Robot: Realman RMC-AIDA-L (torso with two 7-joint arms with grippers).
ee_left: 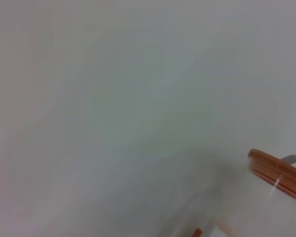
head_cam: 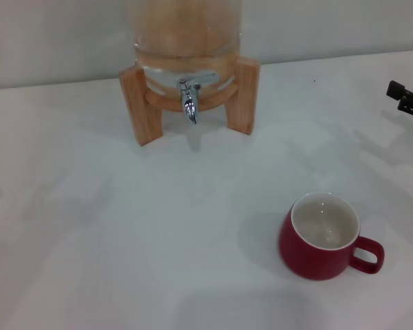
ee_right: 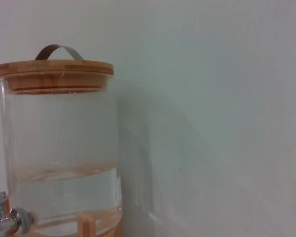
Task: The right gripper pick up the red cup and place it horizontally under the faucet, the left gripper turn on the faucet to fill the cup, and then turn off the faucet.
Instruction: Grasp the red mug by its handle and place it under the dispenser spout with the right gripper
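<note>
Well apart from right pincer: red cup.

The red cup is showing a glossy ceramic glaze, off-white and smooth inside. The faucet is gleaming as polished chrome metal. The dispenser is looking like clear smooth glass, its lid and stand pale matt wood. The table is appearing white, matt and smooth.
</note>
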